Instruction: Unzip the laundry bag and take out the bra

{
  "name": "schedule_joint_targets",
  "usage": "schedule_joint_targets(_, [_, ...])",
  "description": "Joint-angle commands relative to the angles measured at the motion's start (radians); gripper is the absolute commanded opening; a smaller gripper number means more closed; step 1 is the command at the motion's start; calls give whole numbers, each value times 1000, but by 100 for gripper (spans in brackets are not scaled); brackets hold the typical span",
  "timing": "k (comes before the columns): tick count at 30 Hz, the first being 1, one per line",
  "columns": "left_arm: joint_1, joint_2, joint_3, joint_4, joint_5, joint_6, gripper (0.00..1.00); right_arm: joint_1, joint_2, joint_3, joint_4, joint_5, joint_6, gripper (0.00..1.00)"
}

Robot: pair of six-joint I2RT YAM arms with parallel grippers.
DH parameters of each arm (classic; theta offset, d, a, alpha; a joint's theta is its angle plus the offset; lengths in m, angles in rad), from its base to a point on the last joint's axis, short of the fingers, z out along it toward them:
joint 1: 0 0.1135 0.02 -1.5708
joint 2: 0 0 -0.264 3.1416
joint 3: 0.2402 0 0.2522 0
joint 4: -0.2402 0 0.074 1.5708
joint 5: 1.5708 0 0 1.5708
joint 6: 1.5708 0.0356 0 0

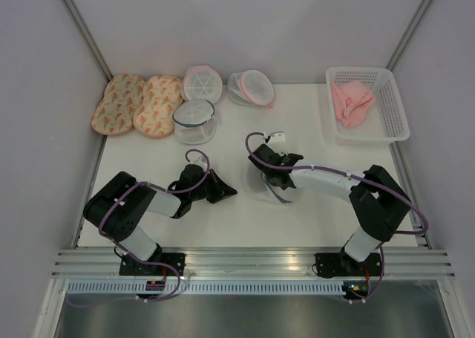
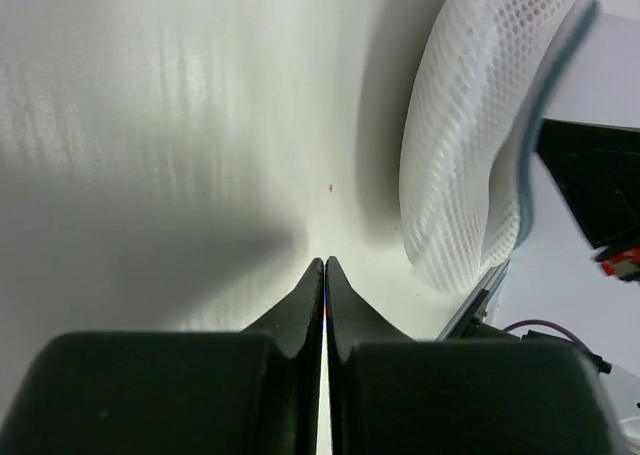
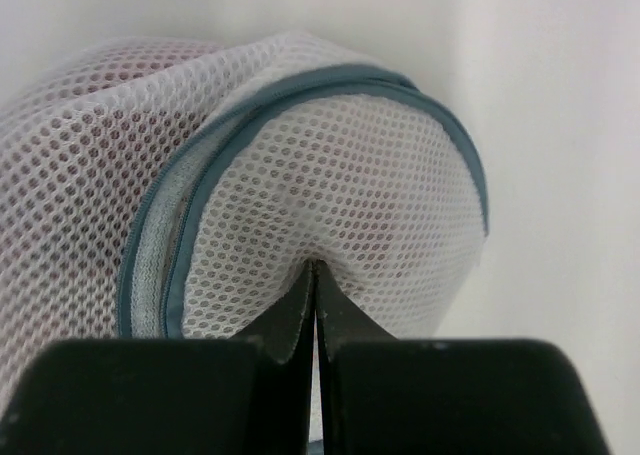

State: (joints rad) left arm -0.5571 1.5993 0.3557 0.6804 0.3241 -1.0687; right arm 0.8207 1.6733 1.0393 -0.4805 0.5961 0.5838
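The laundry bag (image 1: 264, 194), white mesh with a blue-grey rim, lies at the table's middle under my right gripper (image 1: 279, 177). In the right wrist view my right gripper (image 3: 316, 267) is shut, pinching a fold of the bag's mesh (image 3: 340, 175). The zipper band (image 3: 158, 245) curves along the rim on the left and looks closed. A dark red tint, the bra (image 3: 80, 145), shows faintly through the mesh. My left gripper (image 1: 228, 192) is shut and empty, just left of the bag. In the left wrist view it (image 2: 325, 264) rests over bare table, with the bag (image 2: 465, 125) at the upper right.
At the back left lie two peach patterned pads (image 1: 137, 104), another blue-rimmed mesh bag (image 1: 194, 119) and two pink-rimmed mesh bags (image 1: 202, 82). A white basket (image 1: 397, 122) with a pale pink cloth (image 1: 352, 102) stands at the back right.
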Motion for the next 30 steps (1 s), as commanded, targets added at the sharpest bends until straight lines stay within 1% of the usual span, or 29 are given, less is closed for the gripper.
schedule_joint_targets(1, [-1,24,11,-18,4,33,2,-14,-118,19,-170,169,50,1])
schedule_joint_targets(5, [-1,44,20,-7,15,24,2,-14,-191,31,-243,221,70,1])
schedule_joint_targets(8, [-1,45,2,86,33,-8,2,-12,-234,18,-253,202,64,1])
schedule_joint_targets(10, [-1,36,-17,207,55,-36,2,-12,-256,-8,-236,189,65,0])
schedule_joint_targets(11, [-1,22,-15,223,62,-39,2,-12,-259,-12,-243,186,73,0])
schedule_joint_targets(13, [-4,4,26,203,79,-17,3,-11,-288,-27,-230,157,53,0])
schedule_joint_targets(14, [-6,-15,69,183,87,-4,6,-3,-305,-54,-178,128,38,0])
schedule_joint_targets(15, [-9,-22,90,164,89,24,8,-5,-343,-70,-138,66,15,7])
schedule_joint_targets(16, [-9,-30,110,131,89,39,11,-3,-362,-84,-98,29,-22,18])
schedule_joint_targets(17, [-9,-35,159,99,89,56,17,-5,-374,-96,-58,10,-32,30])
schedule_joint_targets(18, [-9,-38,187,67,89,97,19,-5,-388,-94,-46,-7,-41,42])
schedule_joint_targets(19, [-9,-36,215,-5,84,119,21,-6,-388,-91,-34,-31,-48,48])
schedule_joint_targets(20, [-9,-33,267,-31,82,139,22,-5,-388,-81,-27,-38,-53,54])
schedule_joint_targets(24, [-10,30,397,-128,115,229,23,-6,-366,-67,-1,-64,-65,55])
schedule_joint_targets(25, [-10,83,428,-151,124,245,23,-5,-362,-68,11,-71,-70,55])
schedule_joint_targets(26, [-9,109,484,-191,134,259,20,-6,-359,-71,40,-90,-68,55])
schedule_joint_targets(28, [-10,189,523,-205,135,288,15,-8,-342,-74,68,-104,-75,54])
schedule_joint_targets(30, [-9,238,561,-220,124,306,12,-12,-321,-79,114,-128,-78,49])
